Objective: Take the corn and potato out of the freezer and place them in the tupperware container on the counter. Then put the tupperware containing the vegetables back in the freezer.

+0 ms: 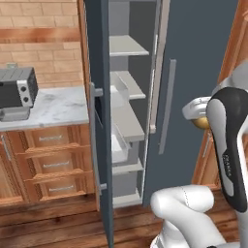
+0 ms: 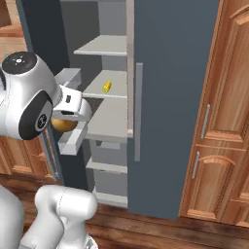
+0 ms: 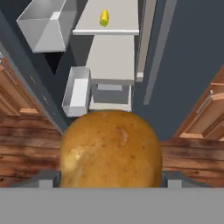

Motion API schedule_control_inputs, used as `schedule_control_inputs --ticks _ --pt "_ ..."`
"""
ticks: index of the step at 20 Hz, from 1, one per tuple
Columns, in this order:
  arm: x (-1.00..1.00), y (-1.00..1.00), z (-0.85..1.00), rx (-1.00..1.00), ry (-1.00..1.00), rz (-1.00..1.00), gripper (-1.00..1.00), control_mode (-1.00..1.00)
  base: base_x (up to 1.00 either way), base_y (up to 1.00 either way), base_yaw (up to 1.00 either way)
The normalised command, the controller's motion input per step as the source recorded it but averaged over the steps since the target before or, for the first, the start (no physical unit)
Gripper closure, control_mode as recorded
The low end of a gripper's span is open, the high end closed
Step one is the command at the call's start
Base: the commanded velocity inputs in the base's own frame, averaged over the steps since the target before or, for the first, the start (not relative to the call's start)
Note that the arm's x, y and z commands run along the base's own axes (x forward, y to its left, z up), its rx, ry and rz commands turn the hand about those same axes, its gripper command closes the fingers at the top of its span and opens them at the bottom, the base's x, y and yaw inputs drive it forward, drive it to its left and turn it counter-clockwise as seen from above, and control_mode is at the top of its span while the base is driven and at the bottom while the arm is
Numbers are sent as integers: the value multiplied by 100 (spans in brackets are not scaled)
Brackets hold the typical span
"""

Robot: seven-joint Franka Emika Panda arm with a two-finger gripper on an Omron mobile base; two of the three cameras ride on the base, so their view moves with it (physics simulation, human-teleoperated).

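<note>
Item: rounded golden-brown potato [image 3: 111, 148]. We find it clamped between the two dark finger tips of the white arm's gripper [image 3: 111, 177], held in the air outside the open tall dark blue-grey freezer [image 2: 175, 97].

Item: small bright yellow knobbly corn [image 2: 106, 87]. We see it lying on a pale grey inner shelf [image 2: 114, 92].

Item: shallow grey rectangular tupperware container [image 1: 13, 114]. We note it on the white-and-grey marbled counter [image 1: 53, 106], just before a grey toaster oven [image 1: 17, 87].
</note>
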Motion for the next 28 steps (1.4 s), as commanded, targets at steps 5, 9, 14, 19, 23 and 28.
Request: schedule_control_inputs --ticks 5,9,14,19,23,28 --pt "0 0 0 0 0 0 100 100 -52 87 -6" --pt "0 0 0 0 0 0 100 100 -25 100 -10" --pt "0 0 0 0 0 0 100 100 1 100 -13" --pt "0 0 0 0 0 0 100 100 0 100 -15" --pt "0 0 0 0 0 0 100 100 24 99 -9" --pt "0 0 0 0 0 0 100 100 72 66 0"
